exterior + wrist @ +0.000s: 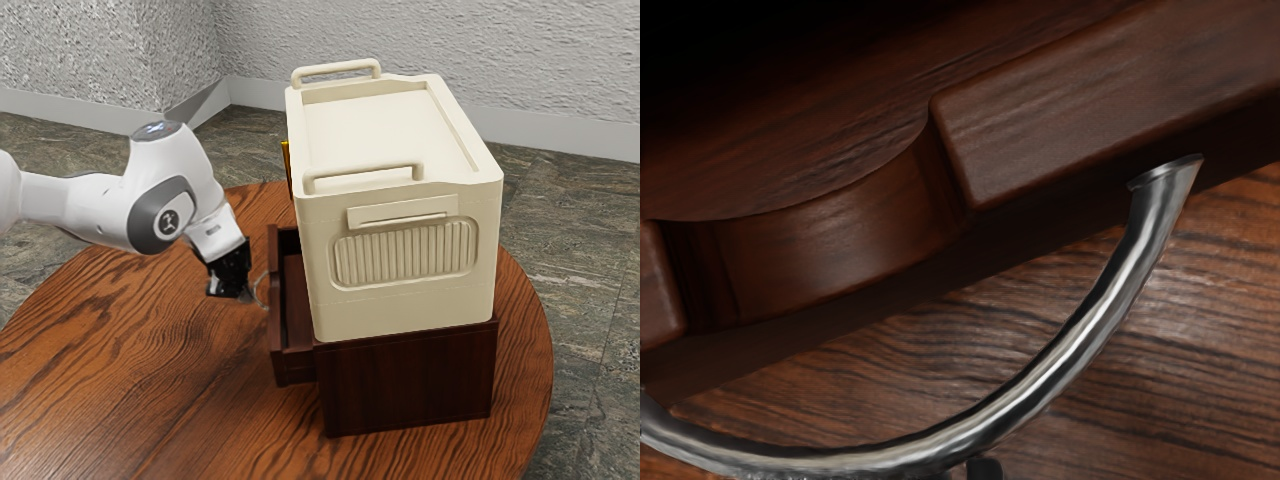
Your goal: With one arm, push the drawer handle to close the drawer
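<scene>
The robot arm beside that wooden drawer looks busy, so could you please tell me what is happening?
My gripper is at the curved metal handle of the drawer, which I am to push closed. The drawer stands partly out of its dark wooden cabinet, under a cream storage box. Whether I touch the handle, I cannot tell.

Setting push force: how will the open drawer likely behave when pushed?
The drawer looks like thick, rigid wood, so it should move without flexing. The cream box sits on the cabinet, probably adding weight that resists skidding. The handle looks like smooth curved metal, so an off-center push might slip along it.
</scene>
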Robot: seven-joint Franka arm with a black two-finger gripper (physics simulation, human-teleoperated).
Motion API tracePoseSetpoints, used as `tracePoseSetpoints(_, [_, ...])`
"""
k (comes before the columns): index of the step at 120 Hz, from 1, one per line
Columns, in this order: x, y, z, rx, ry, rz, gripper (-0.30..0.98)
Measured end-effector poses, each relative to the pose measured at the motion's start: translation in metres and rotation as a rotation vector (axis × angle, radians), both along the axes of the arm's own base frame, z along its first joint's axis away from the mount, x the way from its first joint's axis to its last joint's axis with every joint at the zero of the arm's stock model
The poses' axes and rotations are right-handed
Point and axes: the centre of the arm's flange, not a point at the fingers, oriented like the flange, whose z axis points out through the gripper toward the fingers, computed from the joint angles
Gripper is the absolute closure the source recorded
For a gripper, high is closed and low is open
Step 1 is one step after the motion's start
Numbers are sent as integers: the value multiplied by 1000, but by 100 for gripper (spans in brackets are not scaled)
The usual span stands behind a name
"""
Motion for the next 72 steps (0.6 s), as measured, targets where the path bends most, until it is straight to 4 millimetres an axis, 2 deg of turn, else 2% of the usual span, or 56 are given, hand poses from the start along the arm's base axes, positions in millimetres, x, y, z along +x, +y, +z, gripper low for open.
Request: tracePoseSetpoints(72, [9,-24,3,-52,-41,-2,78])
